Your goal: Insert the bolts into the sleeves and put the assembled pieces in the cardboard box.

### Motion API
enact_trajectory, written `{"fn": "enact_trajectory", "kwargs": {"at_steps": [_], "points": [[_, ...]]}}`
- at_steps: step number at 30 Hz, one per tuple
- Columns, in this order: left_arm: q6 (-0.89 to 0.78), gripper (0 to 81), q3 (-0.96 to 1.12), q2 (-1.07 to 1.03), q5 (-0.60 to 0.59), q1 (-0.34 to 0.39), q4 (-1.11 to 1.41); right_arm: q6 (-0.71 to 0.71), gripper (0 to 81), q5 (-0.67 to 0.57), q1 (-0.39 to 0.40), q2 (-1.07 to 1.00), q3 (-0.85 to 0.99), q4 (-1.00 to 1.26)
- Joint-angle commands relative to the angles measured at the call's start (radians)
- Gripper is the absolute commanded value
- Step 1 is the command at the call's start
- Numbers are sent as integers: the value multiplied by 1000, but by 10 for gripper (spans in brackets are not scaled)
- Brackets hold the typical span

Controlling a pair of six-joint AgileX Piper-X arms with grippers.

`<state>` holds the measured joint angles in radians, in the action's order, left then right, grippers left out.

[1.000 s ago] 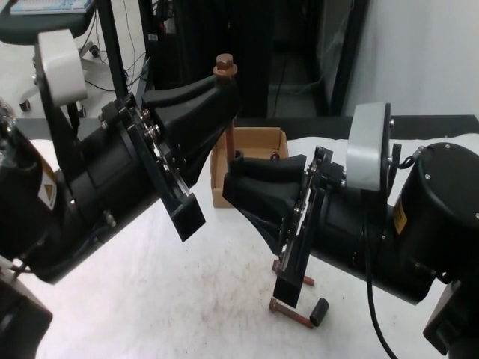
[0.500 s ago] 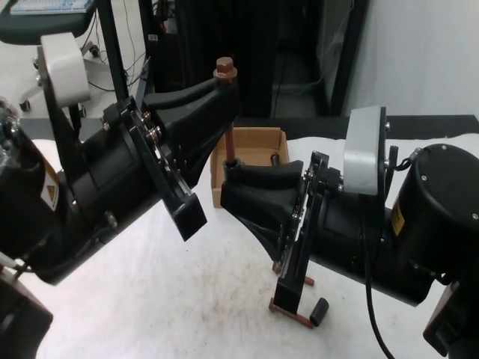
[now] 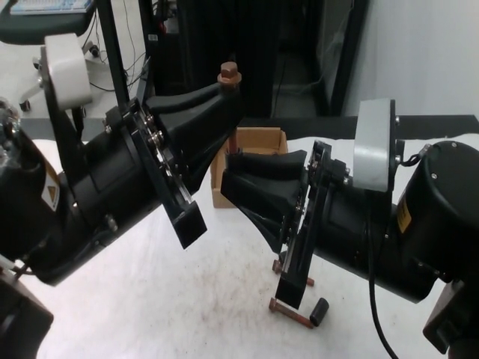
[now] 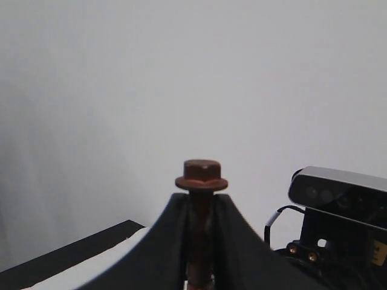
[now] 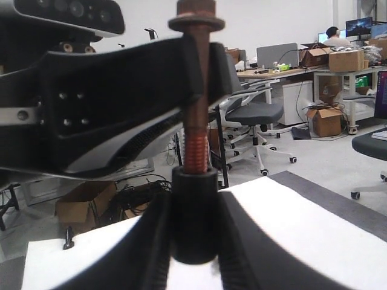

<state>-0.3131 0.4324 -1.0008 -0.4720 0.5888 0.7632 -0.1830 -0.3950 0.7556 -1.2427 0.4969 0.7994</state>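
White cloth counter (image 3: 187,299), both arms raised above it. Up front the left end effector (image 3: 229,97) is clamped on a bolt (image 4: 201,181): upright, head just above the fingertips, shaft hanging below them. Directly under it the right end effector (image 3: 233,161) is clamped on a black sleeve (image 5: 193,211). The bolt's threaded end meets the sleeve top; how deep it sits cannot be told. Behind both is the cardboard box (image 3: 262,140), its inside mostly hidden by the arms. The bolt is rusty brown with a flanged hex head and brighter coppery thread near the lower end. On the counter by the right arm lie a loose bolt (image 3: 293,314), a loose sleeve (image 3: 319,311) just beside it, and a second bolt (image 3: 307,281) mostly hidden behind the arm.
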Motion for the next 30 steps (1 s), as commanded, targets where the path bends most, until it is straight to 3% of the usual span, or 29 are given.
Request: {"fn": "enact_trajectory", "kwargs": {"at_steps": [1, 9, 17, 20, 25, 28, 30], "points": [[-9, 0, 7, 1, -17, -3, 9, 3, 9, 4, 3, 6, 9, 21], [56, 0, 7, 0, -21, -3, -151, 3, 9, 30, 0, 6, 9, 63], [60, 5, 7, 0, -66, -3, -115, 3, 9, 30, 0, 6, 9, 57], [60, 89, 7, 0, -121, -3, -115, 3, 9, 30, 0, 6, 9, 53], [60, 343, 7, 0, -128, -3, -115, 3, 9, 30, 0, 6, 9, 51], [60, 423, 7, 0, -128, -3, -115, 3, 9, 30, 0, 6, 9, 51], [58, 431, 7, 0, -128, -3, -115, 3, 9, 30, 0, 6, 9, 51]]}}
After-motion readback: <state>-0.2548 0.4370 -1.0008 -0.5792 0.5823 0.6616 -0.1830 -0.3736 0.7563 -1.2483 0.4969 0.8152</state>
